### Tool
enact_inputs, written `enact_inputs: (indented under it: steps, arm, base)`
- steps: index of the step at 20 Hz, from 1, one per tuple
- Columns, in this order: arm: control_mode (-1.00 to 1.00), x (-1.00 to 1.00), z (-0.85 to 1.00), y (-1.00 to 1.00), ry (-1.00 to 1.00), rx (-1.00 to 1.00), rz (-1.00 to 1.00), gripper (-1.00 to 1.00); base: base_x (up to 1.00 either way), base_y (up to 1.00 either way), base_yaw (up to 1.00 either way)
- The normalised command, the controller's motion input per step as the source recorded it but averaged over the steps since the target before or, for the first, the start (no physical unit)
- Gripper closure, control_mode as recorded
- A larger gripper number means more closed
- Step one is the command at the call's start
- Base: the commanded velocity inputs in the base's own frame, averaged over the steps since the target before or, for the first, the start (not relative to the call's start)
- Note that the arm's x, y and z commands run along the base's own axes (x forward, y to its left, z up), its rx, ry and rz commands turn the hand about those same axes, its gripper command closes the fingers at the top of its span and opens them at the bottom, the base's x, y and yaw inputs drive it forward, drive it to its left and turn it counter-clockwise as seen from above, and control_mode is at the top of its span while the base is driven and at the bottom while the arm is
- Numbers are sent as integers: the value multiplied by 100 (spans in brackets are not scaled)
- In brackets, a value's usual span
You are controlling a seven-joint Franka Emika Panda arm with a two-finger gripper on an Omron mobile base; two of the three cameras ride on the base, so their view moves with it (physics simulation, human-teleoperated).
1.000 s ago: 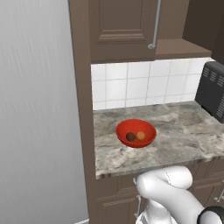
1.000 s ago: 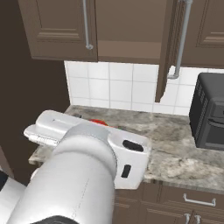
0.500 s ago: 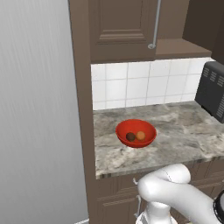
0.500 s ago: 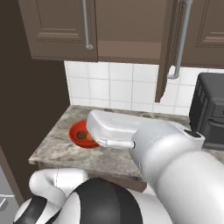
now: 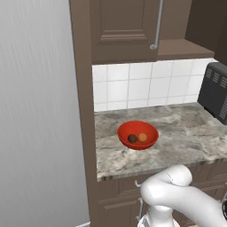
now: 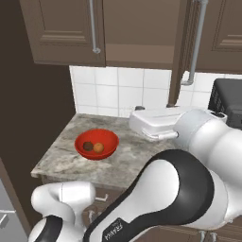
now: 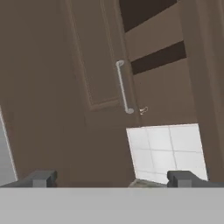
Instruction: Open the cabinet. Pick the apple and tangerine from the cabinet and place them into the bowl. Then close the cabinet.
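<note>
Red bowl (image 5: 137, 134) holds apple (image 5: 132, 138) & tangerine (image 5: 142, 137) — cabinet (image 7: 105, 83) door ajar; pincer (image 7: 111, 178), tips apart, must push it shut.

Clearly a kitchen: dark brown wall cabinet (image 5: 124, 26) over white tiled backsplash (image 5: 146, 84), mottled granite counter (image 5: 186, 137), black microwave (image 5: 216, 95) alongside, base cabinets (image 5: 119, 206) below.

The cabinet (image 5: 119, 26) is dark brown wood with a matt finish, its bar handle (image 7: 123, 87) smooth silver metal. Below it the wall tiles (image 5: 142, 86) are glossy white. The bench (image 5: 177, 137) is polished mottled grey stone. On the bench, the bowl (image 5: 137, 134) looks glossy red.
</note>
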Motion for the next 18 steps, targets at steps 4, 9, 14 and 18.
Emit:
enact_inputs:
  steps: [4,9,14,18]
  arm:
    - [-100,100,-8,0,-13,0,4,-100]
    - [-100,100,-4,-2,-11,0,7,-100]
    - [-100,74,0,-11,-8,0,5,-100]
    - [-100,85,-8,6,-7,0,1,-100]
  base:
    - [0,0,0]
    - [0,0,0]
    - [0,0,0]
    - [0,0,0]
